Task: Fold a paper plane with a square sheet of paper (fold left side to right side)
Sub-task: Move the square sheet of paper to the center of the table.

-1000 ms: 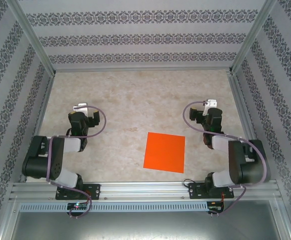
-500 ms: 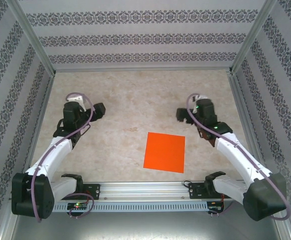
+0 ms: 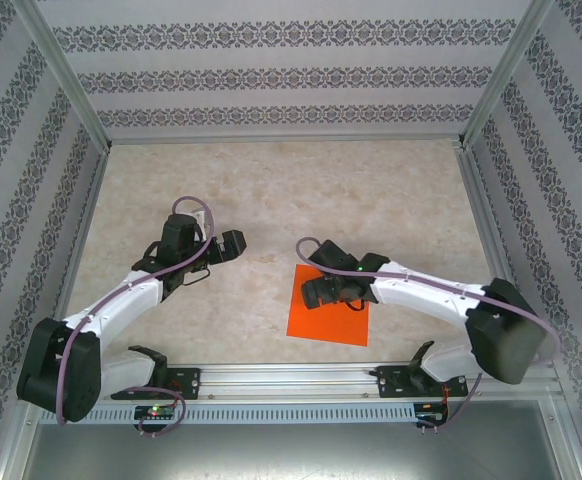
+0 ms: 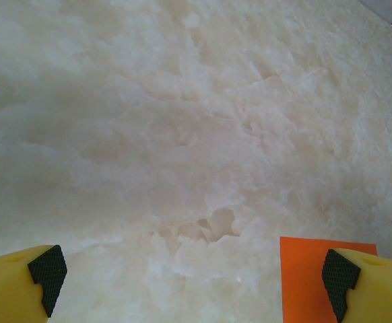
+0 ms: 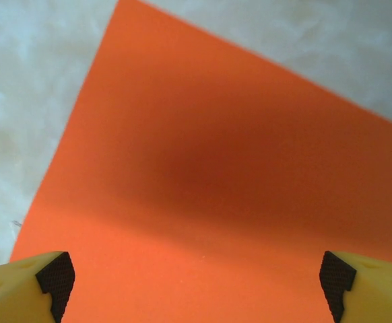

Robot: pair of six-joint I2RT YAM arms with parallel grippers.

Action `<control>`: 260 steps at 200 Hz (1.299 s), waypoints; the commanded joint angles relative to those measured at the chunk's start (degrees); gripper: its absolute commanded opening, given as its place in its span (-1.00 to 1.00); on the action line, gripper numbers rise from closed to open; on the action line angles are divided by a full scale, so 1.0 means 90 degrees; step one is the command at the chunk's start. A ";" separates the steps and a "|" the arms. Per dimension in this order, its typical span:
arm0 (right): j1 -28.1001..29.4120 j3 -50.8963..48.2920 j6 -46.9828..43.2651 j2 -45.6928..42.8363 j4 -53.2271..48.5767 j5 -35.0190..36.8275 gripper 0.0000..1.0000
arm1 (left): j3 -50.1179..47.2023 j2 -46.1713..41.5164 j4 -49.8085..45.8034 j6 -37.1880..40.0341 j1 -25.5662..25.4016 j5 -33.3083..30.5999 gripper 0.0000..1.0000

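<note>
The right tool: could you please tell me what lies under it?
The square sheet of paper lies flat under the open right tool, on the table. The tool hides part of the sheet's far edge from above; whether they touch cannot be told.

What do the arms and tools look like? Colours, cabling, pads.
Left arm and right arm: white links, black joints, a mauve cable looped along each. Left tool and right tool: yellow fingers with black textured pads.

Left pincer [image 4: 192, 282] spread wide, right pincer [image 5: 196, 282] likewise
</note>
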 commanded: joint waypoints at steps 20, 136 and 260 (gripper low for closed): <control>0.0110 0.0074 0.0253 0.0595 0.0252 -0.0148 0.91 | -0.0013 -0.0201 -0.0244 -0.0027 -0.0047 -0.0281 1.00; 0.0075 0.0897 -0.0262 0.2380 0.0862 -0.0298 0.73 | 0.0091 -0.0422 -0.0523 0.0062 -0.0041 -0.0512 1.00; -0.0521 0.2702 -0.1120 0.2695 0.0910 -0.0665 0.74 | 0.0194 0.0020 -0.0397 -0.0042 -0.0055 0.0220 0.58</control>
